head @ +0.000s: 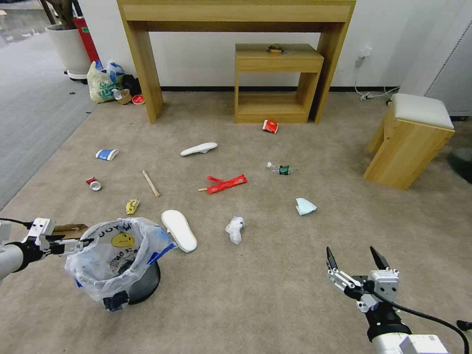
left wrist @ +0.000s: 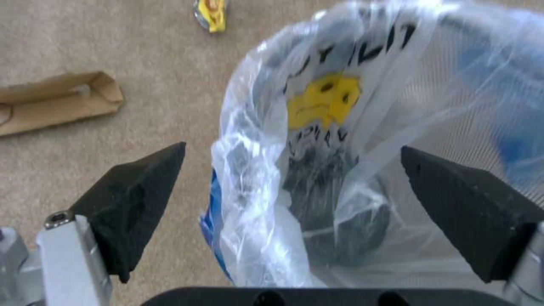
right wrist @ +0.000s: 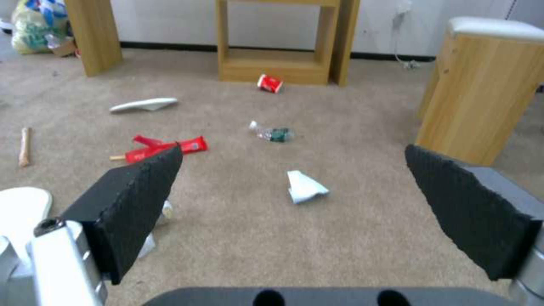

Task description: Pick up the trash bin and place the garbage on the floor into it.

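Observation:
The trash bin (head: 118,265), black with a crinkly clear liner and a yellow smiley (left wrist: 323,102), stands on the beige floor (head: 275,285) at near left. My left gripper (head: 73,244) is open at its left rim, and the liner's edge (left wrist: 255,178) lies between the fingers. My right gripper (head: 350,250) hangs open and empty over bare carpet at near right. Garbage lies scattered: cardboard (head: 69,229), a white insole (head: 179,230), tissues (head: 235,229), a red wrapper (head: 226,183), a stick (head: 151,183), a can (head: 93,184), a cup (head: 106,154), a bottle (head: 280,169).
A tall wooden table (head: 236,14) and a low shelf (head: 278,83) stand against the far wall, with a padded stool (head: 410,140) at right. A yellowish-green tied bag (head: 101,83) and a white planter (head: 69,46) sit at far left, beside grey carpet (head: 29,113).

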Motion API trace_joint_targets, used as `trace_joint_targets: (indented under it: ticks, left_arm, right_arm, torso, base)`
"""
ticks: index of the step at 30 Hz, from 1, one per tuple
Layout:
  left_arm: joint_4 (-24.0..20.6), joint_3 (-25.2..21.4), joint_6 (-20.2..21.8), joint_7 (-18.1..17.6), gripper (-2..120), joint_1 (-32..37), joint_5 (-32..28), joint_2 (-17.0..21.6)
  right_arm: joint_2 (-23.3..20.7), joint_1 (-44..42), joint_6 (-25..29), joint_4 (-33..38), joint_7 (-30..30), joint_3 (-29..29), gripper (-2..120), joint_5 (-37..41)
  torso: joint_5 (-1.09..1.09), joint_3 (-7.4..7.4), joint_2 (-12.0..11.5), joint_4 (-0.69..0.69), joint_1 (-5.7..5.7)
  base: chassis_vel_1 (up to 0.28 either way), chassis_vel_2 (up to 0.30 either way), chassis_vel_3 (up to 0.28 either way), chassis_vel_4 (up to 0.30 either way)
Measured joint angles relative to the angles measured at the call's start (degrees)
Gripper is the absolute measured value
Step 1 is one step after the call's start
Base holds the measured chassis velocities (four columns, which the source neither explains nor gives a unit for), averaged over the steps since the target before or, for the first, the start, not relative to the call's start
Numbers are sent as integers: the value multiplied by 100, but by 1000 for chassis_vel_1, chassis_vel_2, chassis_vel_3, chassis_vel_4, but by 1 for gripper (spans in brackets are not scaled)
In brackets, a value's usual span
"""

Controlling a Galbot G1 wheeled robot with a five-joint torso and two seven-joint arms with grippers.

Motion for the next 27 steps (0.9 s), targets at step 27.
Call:
trace_joint_targets:
  ticks: [27]
  left_arm:
    - [826,815,-27,273,100,-819,401,-255]
  right_arm:
    - [4,137,-433,-206,435,-17,100,283]
  torso:
    - [1,0,0,0,0]
  base:
    - [0,0,0,0]
